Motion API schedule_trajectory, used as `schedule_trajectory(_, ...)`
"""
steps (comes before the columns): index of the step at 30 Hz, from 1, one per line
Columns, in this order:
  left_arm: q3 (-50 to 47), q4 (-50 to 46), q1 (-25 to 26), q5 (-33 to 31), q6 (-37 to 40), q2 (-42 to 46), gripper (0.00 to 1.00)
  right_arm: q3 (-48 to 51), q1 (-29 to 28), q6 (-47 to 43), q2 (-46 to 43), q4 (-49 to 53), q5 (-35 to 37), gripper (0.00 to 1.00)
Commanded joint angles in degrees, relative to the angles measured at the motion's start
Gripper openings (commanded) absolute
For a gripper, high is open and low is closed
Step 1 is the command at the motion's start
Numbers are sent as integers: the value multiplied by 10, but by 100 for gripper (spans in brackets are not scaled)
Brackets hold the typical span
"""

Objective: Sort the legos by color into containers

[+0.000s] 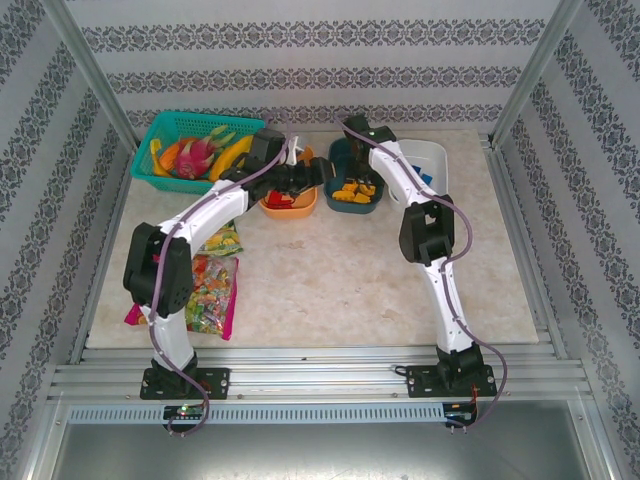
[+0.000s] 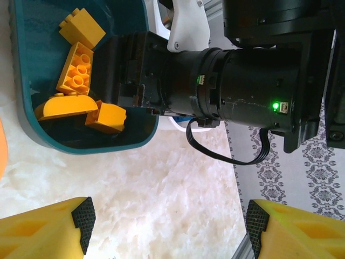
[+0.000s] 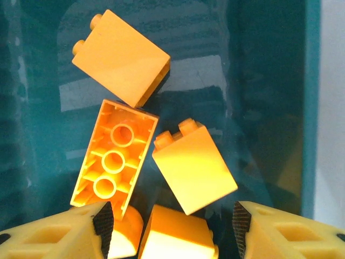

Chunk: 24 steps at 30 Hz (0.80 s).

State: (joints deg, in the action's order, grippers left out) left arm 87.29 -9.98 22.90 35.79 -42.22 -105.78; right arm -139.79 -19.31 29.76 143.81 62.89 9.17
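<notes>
Ok so closest to the arm bases there's a candy bag lying on the left side of the worktop, right next to the left arm. Further in, the left tool hangs over bare worktop just beside the teal bowl, with its jaws spread wide and nothing between them. The right tool is right over that teal bowl, pointing down into it. Its jaws are apart too and not pinching anything. The orange-yellow legos are loose on the bowl floor under it, a handful of them, one flipped so you see its hollow underside. Left of the teal bowl, pretty much touching it, is the orange bowl with red legos inside. The white bowl sits to the right, partly behind the right arm, can't really make out what's in it. Way at the back left is a teal lattice basket full of fruit.
</notes>
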Motion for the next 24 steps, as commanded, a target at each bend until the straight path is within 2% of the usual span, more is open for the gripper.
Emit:
schedule_trajectory(1, -27, -22, -11, -5, 20, 66, 77, 45, -15, 13, -112, -26, 2, 64)
schedule_trajectory(4, -59, -41, -13, -25, 24, 106, 77, 153, -31, 15, -211, -82, 9, 67)
schedule_trajectory(12, -165, -101, -21, -82, 38, 227, 78, 522, -83, -9, -500, -235, 21, 79)
schedule_trajectory(15, -208, -117, -26, -104, 40, 275, 78, 640, -98, -21, -605, -267, 25, 85)
schedule_trajectory(16, -222, -125, -28, -113, 41, 292, 78, 671, -100, -23, -635, -271, 22, 96)
schedule_trajectory(18, -246, -142, -31, -132, 42, 323, 79, 732, -100, -30, -699, -277, 15, 98)
schedule_trajectory(20, -269, -161, -33, -159, 42, 357, 100, 786, -101, -34, -763, -275, 20, 98)
schedule_trajectory(24, -305, -222, -41, -251, 42, 420, 100, 855, -101, -24, -861, -234, 103, 98)
